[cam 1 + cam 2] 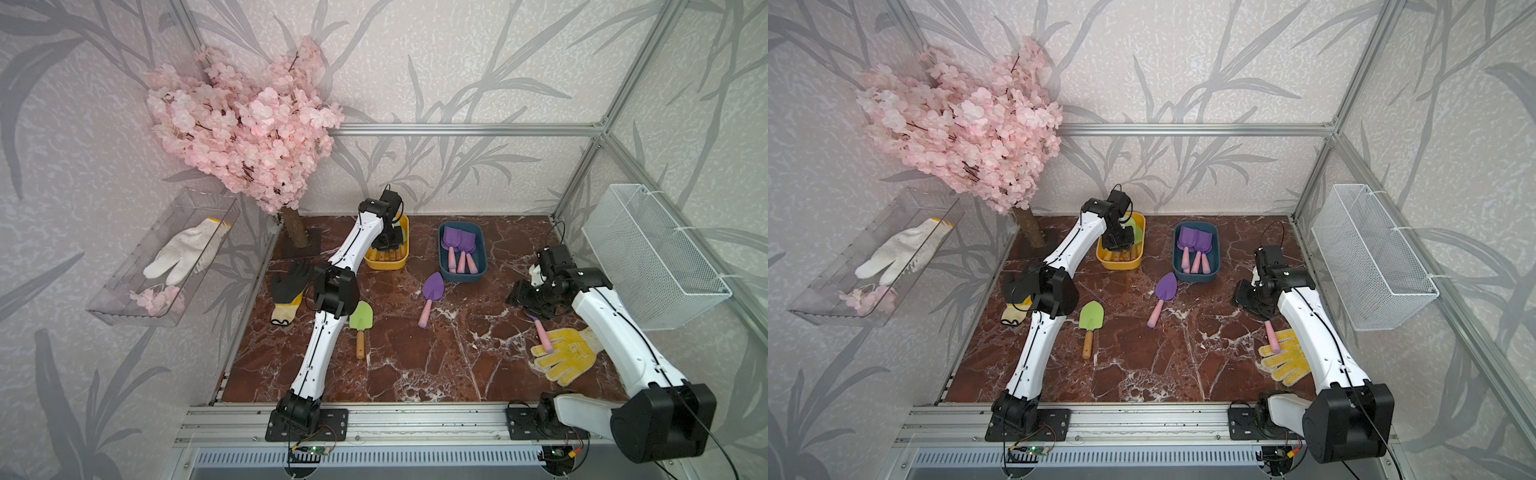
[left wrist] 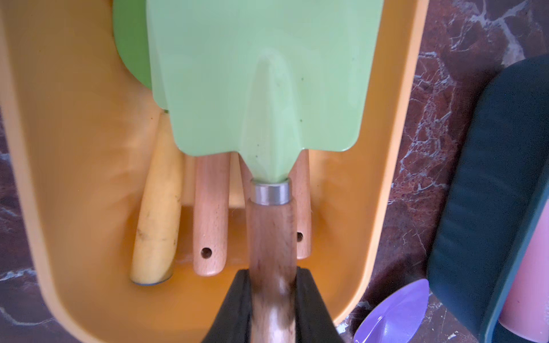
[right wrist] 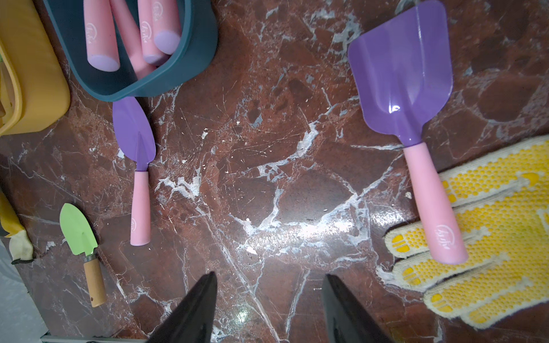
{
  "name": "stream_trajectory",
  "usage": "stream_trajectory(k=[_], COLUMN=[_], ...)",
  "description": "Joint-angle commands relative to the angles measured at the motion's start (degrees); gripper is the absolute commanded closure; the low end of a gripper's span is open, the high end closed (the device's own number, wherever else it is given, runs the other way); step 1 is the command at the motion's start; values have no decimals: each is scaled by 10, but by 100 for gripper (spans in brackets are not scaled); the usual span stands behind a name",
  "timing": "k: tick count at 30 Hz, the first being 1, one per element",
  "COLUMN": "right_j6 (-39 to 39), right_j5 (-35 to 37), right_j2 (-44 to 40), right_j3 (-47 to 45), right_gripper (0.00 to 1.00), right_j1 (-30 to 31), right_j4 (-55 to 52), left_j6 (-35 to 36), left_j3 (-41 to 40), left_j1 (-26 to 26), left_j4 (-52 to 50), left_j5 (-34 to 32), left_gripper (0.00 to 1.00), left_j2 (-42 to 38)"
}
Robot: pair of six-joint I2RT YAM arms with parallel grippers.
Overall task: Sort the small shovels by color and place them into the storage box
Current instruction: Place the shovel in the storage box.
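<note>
Only an unreadable white script logo (image 3: 445, 235) on pink handles (image 3: 435, 202).

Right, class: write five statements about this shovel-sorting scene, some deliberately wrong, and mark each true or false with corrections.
1. The left gripper is shut on the green square shovel's wooden handle. True.
2. The blue box holds green shovels. False: it holds purple shovels with pink handles.
3. The right gripper grips a purple shovel. False: it is open and empty.
4. The purple square shovel's handle rests on the yellow-dotted glove. True.
5. No green shovel lies on the marble table. False: a green pointed trowel lies there.
</note>
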Motion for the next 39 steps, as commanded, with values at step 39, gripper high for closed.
stream_trajectory(k=[39], right_j6=[-3], right_j5=[12], right_j2=[17], right_j3=[-6], right_gripper=[39], right_j1=[-1], right_j4=[9], left_j6=[13], left_j3=[12], left_j1=[-2], left_j4=[15], left_j5=[40], left_gripper=[74], left_j2=[52])
